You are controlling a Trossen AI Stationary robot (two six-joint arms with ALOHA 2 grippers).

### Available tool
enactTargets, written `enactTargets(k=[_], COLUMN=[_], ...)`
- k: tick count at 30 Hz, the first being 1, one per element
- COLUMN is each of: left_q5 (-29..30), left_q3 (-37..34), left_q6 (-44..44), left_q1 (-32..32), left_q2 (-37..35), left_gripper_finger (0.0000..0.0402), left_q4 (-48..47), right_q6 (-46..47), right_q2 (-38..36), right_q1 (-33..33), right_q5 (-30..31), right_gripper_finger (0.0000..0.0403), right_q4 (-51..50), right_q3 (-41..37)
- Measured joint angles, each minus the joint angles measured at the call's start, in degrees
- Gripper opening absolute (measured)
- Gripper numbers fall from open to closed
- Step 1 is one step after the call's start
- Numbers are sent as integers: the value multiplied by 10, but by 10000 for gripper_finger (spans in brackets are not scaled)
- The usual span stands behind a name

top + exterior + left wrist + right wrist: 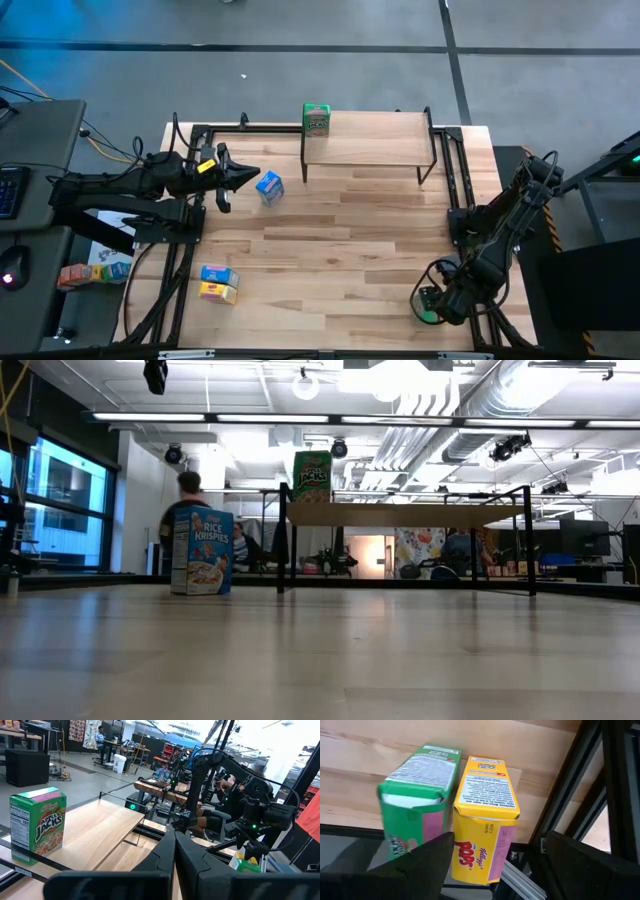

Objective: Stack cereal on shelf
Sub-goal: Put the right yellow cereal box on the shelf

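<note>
A green cereal box [316,120] stands upright on the left end of the shelf [370,140], and shows in the low view [312,476] and the left wrist view [38,826]. A blue cereal box [270,187] stands on the tabletop just off my shut left gripper [248,176], which points level toward it without touching. At the near right corner, a green box [415,795] and a yellow box [485,810] lie side by side on the wood. My right gripper [497,847] hangs open above them, pointing down, its fingers either side of the yellow box's near end.
A blue box and a yellow box [218,283] lie together near the table's near left corner. The black metal frame rails [452,190] run along the table's sides, close to my right gripper. More small boxes [85,272] sit off the table at the left.
</note>
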State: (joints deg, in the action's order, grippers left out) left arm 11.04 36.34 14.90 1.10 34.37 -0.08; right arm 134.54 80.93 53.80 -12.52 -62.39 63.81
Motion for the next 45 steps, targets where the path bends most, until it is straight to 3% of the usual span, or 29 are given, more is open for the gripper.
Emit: enactTargets(k=[12,19,45], left_q5=[0,0,0], left_q3=[0,0,0], left_q6=[0,0,-1], left_q1=[0,0,0], left_q2=[0,0,0], left_gripper_finger=[1,1,1], left_q4=[4,4,4], right_q6=[-14,-12,-4], right_q2=[-4,-30,14], right_q1=[1,8,15], right_q5=[-9,37,0], right_gripper_finger=[325,325,325], right_q4=[-14,9,11], right_q3=[0,0,0])
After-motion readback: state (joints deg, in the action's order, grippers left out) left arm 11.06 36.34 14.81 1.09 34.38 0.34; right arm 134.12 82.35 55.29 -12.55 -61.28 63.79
